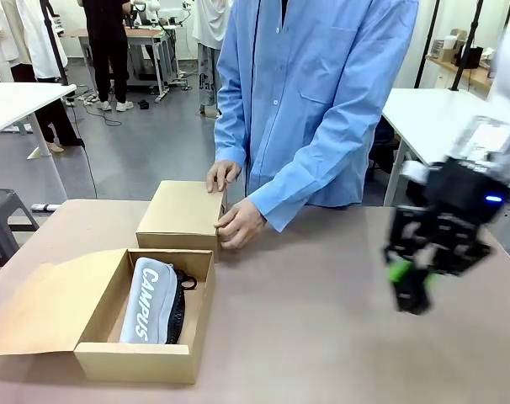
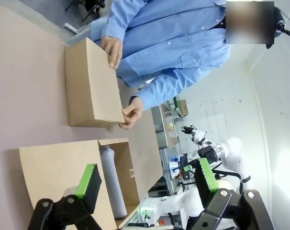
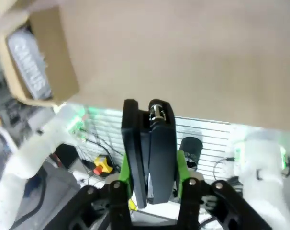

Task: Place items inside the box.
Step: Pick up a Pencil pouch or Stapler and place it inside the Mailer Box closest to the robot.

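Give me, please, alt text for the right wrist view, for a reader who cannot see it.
The right pincer grips a black stapler between its green pads, with the tan table beyond. At upper left, an open cardboard box holds a grey CAMPUS pencil case.

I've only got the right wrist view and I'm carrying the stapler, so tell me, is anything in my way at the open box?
Observer: No. The person's hands rest on a second, closed box beyond the open box.
Operator: Where am I relative to it?
Observer: The right hand holds the stapler above bare table, well to the right of the open box.
Operator: And the other arm?
Observer: The left hand is open and holds nothing, pointed at the open box's flap.
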Controlling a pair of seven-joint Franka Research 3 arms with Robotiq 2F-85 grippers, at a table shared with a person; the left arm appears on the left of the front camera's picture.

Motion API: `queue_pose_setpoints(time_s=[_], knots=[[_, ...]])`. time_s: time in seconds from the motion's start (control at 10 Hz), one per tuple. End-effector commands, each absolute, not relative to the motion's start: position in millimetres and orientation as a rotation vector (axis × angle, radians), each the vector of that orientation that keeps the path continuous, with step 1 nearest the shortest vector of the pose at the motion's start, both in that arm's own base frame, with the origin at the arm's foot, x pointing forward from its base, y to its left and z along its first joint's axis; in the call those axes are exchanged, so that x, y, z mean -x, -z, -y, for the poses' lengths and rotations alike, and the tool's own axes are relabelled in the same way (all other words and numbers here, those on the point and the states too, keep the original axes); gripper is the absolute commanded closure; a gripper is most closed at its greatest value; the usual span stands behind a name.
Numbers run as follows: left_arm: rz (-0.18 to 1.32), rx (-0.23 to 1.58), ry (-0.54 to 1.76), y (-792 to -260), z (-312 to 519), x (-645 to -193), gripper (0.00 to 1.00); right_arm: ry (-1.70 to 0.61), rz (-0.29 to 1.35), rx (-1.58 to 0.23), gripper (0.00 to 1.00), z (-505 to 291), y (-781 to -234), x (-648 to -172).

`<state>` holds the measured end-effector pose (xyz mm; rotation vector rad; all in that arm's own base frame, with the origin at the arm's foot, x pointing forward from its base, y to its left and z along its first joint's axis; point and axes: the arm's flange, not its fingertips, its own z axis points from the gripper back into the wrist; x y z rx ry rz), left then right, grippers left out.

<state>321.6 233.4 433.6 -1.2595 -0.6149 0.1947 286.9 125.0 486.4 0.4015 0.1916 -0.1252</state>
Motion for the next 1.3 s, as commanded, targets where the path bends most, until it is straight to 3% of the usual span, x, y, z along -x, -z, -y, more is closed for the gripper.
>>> queue_pose_setpoints(time_s=[0.0, 0.6, 0.9, 1.2], knots=[[0.633, 1.268, -0.176, -434.1, -232.3, -321.2, 0.0, 0.194, -0.182, -0.36, 0.58, -117.3, -493.5, -271.3], [0.633, 1.268, -0.176, -434.1, -232.3, -321.2, 0.0, 0.104, -0.201, -0.353, 0.58, -151.4, -491.1, -287.6], [0.633, 1.268, -0.176, -434.1, -232.3, -321.2, 0.0, -0.008, -0.173, -0.501, 0.58, -265.6, -493.4, -327.8], [0.633, 1.268, -0.176, -434.1, -232.3, -321.2, 0.0, -0.106, -0.187, -0.555, 0.58, -389.1, -488.7, -325.1]])
